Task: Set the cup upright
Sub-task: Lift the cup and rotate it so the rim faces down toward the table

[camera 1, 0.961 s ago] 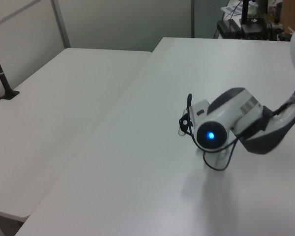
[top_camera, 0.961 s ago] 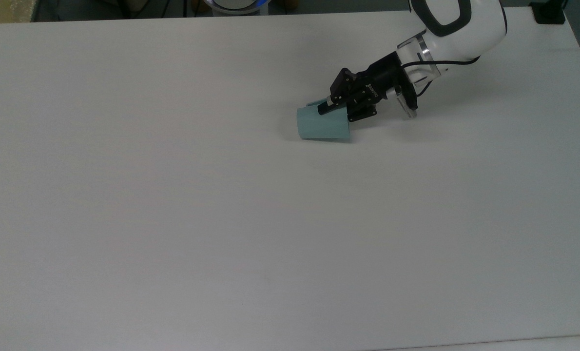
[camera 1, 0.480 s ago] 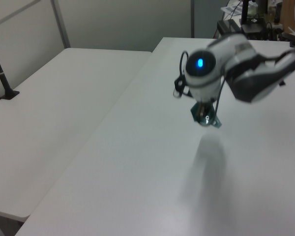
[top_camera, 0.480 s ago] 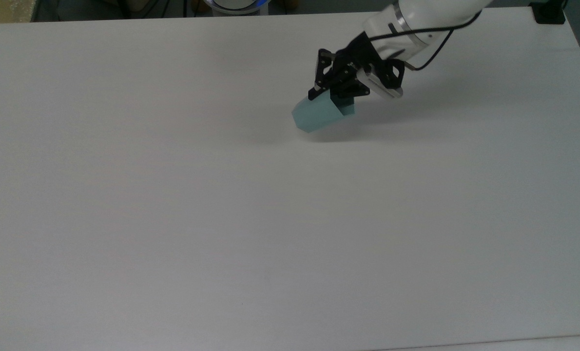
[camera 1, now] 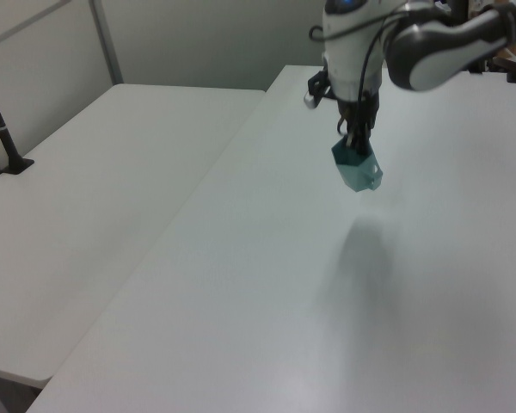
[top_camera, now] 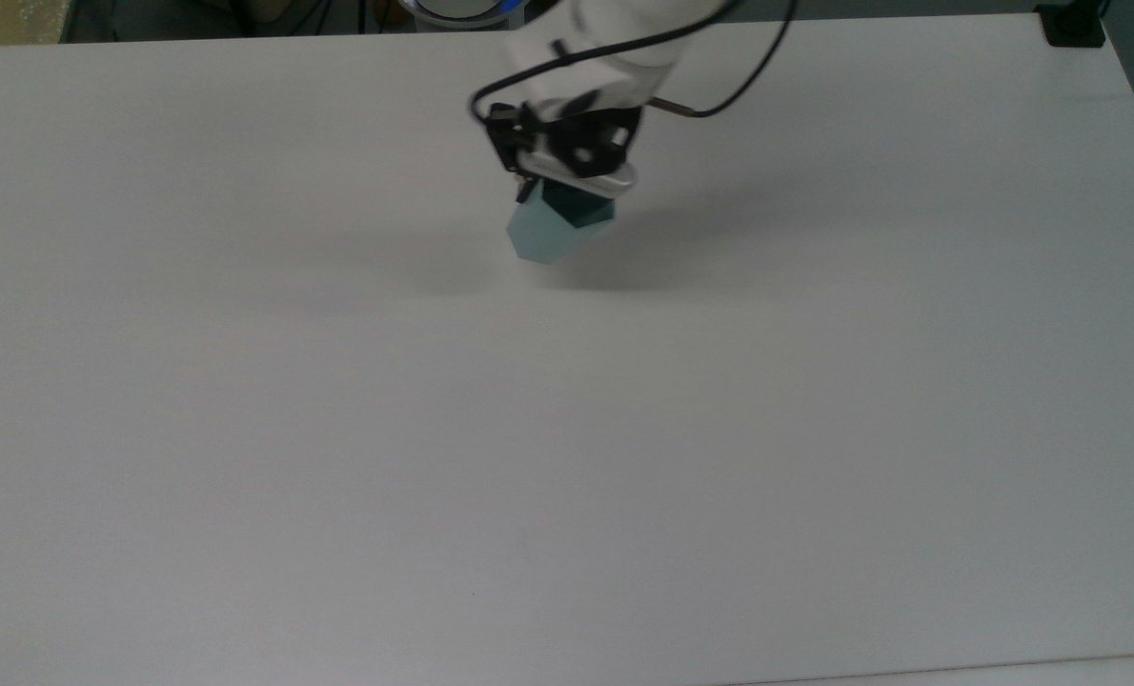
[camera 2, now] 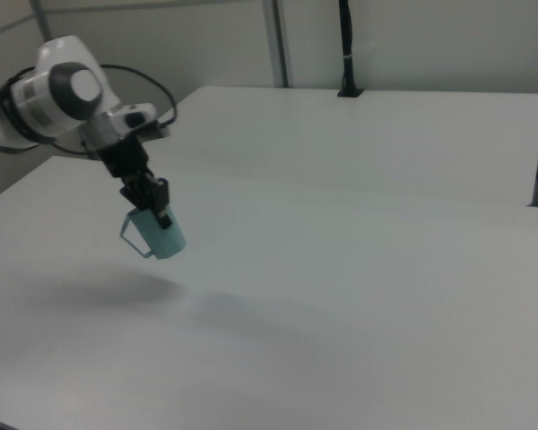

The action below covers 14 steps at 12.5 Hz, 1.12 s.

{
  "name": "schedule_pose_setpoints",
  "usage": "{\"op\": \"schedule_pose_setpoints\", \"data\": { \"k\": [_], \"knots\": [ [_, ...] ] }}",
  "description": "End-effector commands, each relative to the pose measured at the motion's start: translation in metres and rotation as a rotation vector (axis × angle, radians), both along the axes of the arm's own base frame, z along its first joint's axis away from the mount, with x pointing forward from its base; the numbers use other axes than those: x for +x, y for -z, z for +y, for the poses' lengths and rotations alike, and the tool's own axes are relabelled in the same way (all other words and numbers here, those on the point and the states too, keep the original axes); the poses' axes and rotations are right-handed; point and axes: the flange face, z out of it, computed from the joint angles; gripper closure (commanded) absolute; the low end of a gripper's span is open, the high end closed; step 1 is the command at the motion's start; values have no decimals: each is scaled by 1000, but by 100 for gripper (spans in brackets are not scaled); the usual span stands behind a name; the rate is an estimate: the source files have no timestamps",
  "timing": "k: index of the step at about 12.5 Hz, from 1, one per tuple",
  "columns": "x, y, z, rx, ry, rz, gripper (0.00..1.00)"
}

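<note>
The gripper (camera 2: 158, 213) is closed on the rim of the cup (camera 2: 154, 236) and holds it up in the air above the white table (top_camera: 338, 429), nearer the table's far edge in the top view. The cup hangs tilted.

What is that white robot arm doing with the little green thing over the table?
The arm's black two-finger gripper is pinching the rim of a small pale teal faceted cup and holding it in the air above the bare white table. The cup hangs tilted, narrow base downward, casting a shadow on the tabletop. It has not been set down yet.
</note>
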Motion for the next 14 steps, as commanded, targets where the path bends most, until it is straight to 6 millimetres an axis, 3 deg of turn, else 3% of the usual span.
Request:
{"op": "schedule_pose_setpoints", "data": {
  "k": [1, 4, 7, 10, 14],
  "knots": [
    [-9, -2, -79, 197, -36, 27, 100],
    [-3, 0, -134, 288, -28, 25, 100],
    [7, 5, -171, 301, -13, 20, 100],
    [23, 42, -183, 293, 14, 22, 100],
    [22, 60, -183, 289, 15, 35, 100]
  ]
}}
